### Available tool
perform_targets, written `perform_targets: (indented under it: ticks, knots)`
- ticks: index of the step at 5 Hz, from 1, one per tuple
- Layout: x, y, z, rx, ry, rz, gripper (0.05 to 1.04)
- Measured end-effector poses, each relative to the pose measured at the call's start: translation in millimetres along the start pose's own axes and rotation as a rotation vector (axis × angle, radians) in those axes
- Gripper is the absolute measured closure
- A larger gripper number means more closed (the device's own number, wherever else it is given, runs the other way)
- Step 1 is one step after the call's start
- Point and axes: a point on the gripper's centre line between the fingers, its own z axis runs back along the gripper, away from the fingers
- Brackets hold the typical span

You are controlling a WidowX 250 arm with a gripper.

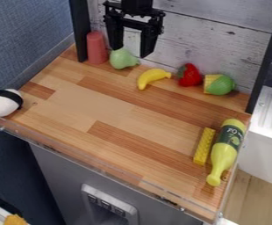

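Clear edging (83, 158) is fixed along the near side of the wooden counter (118, 105), farthest out from the jaws, probably so that round things are stopped from rolling off. Toward that side, well apart from the jaws and to their right in the view, a yellow bottle (227, 145) is laid flat with its neck pointed nearward, a pose in which it cannot be toppled. Just beside it, on the side nearer the jaws, a yellow brick (204, 146) is set roughly alongside. Well off to the other side of the jaws, a white ball with a black band (3, 107) is placed by the counter's corner.

The gripper (130, 52) is held pointing down, its jaws parted and nothing gripped. Right by the jaws, under the nearer-left finger as seen, a green pear (122, 60) is rested; whether it is touched cannot be told. Beyond the pear, a red cylinder (96, 48) is stood upright, its flat end presumably serving as a base. Below and right of the jaws, a banana (152, 78), a strawberry (189, 76) and a green-and-yellow piece (220, 85) are ranged along the plank backing (220, 26), by which the middle seems to be spared.
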Motion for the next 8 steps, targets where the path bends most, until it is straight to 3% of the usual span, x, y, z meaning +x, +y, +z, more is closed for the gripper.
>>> perform_targets:
  ticks: [1,4,5,6,8]
  knots:
    - [1,-4,-2,0.002,0.018,-0.103,0.083]
    - [22,-44,-8,0.052,0.022,-0.729,0.088]
    - [32,-53,-26,0.064,0.022,-0.872,0.088]
    - [38,-58,-42,0.069,0.018,-0.874,0.086]
    - [40,-49,-70,0.055,0.021,-0.592,0.084]
